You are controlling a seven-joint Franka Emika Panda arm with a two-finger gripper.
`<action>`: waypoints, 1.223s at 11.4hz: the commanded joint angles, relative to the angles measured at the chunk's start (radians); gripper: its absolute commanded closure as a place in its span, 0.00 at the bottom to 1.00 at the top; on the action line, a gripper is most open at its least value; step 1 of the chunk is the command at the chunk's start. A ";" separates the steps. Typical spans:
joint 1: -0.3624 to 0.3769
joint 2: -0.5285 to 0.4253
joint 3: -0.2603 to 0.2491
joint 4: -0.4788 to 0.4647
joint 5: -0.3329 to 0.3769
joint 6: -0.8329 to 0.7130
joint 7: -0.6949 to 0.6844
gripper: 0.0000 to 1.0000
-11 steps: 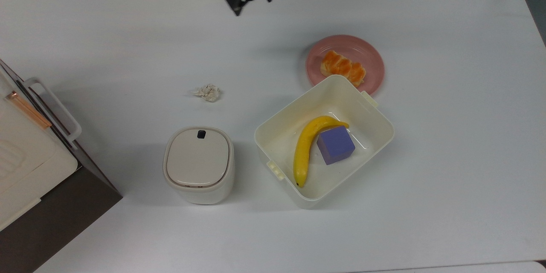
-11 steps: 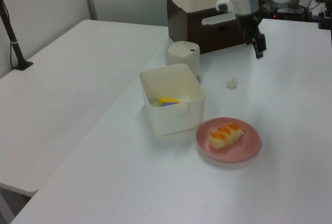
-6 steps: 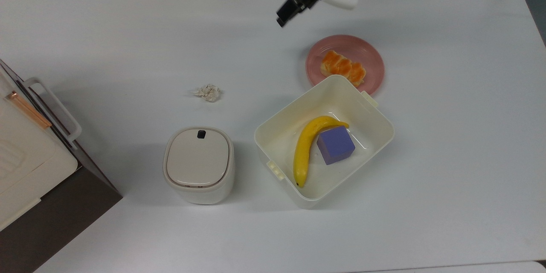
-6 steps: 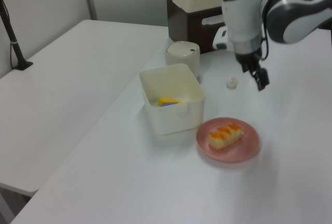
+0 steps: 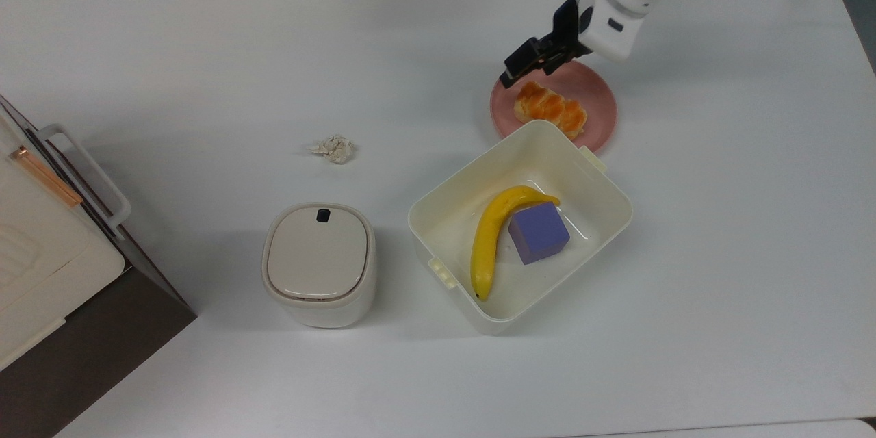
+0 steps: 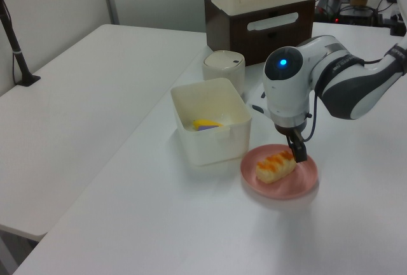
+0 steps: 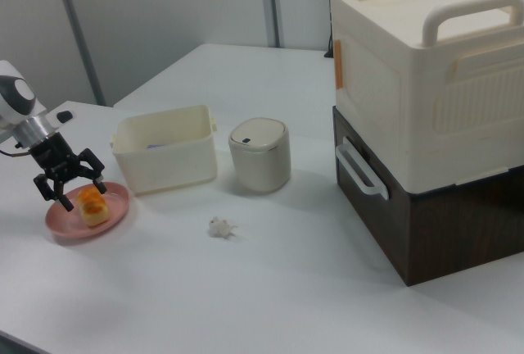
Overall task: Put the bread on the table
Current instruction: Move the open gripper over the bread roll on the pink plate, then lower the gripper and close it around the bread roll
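White rounded arm [image 6: 289, 93] with grey joint sections, glowing blue light, black 2-fingered hand [image 7: 70, 189]

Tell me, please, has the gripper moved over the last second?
Yes. The gripper has swung toward the top view's right, ending open over the pink plate, above the bread.

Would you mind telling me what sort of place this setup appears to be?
Probably a robotics lab or test room: a white robot arm works over a large white tabletop set with props such as a pink plate and a cream plastic bin.
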 commanded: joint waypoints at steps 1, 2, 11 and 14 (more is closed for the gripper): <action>0.005 -0.005 0.015 0.006 -0.014 -0.001 0.026 0.00; 0.005 0.012 0.015 0.007 -0.014 -0.001 0.026 0.00; 0.016 0.148 0.015 0.090 -0.113 0.087 0.177 0.00; 0.015 0.154 0.015 0.085 -0.118 0.087 0.175 0.44</action>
